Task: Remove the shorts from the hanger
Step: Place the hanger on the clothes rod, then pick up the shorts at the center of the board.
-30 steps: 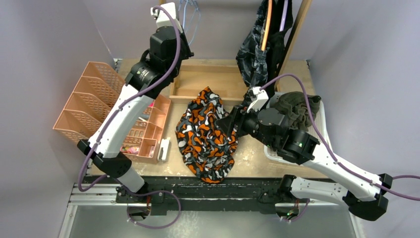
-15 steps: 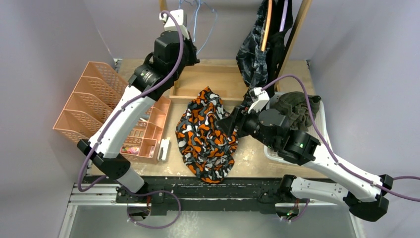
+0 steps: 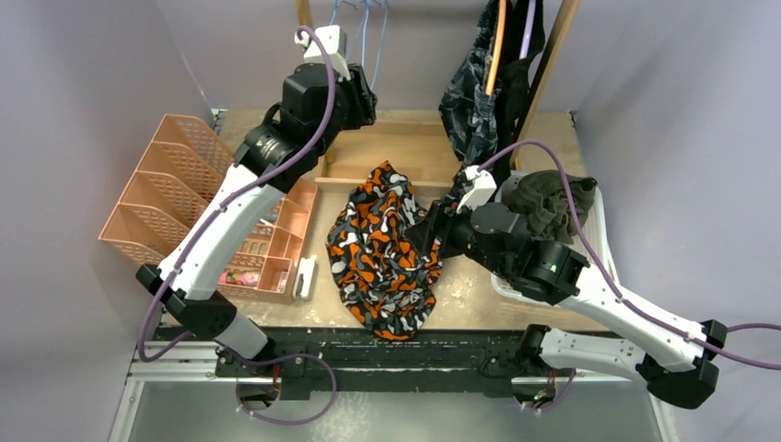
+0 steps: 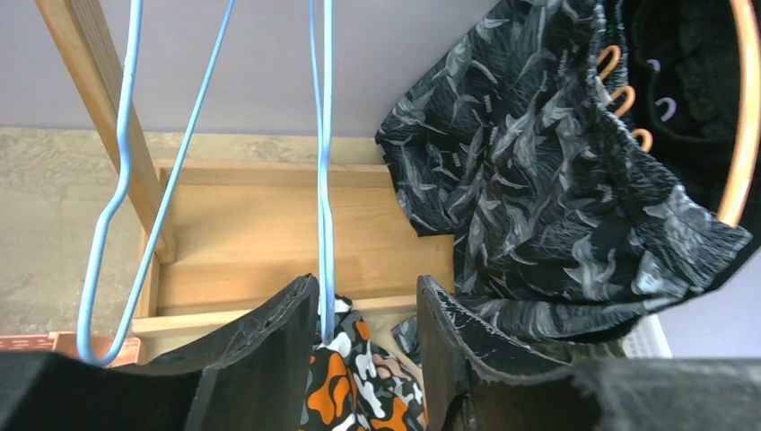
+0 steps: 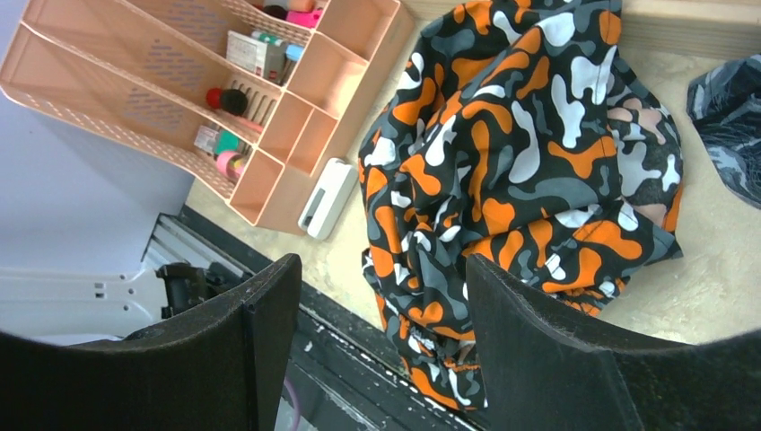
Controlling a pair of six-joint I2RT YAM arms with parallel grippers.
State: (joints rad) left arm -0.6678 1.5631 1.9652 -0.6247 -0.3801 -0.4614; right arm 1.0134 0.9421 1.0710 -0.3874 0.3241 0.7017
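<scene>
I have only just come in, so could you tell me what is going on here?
The two arms are taking shorts off hangers. The left gripper is up at the rack, jaws open around a bare blue hanger wire. The right gripper hovers open over the orange camouflage shorts, which lie loose on the table. The olive green shorts sit bunched at the table's right side. The dark camouflage shorts and the black shorts hang on the rack.

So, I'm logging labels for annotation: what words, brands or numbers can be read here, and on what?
No text reads clearly.
Small boxes in the peach organizer: print too small to read.
Dark camouflage shorts: tiny marks, maybe lettering, too blurred.
</scene>
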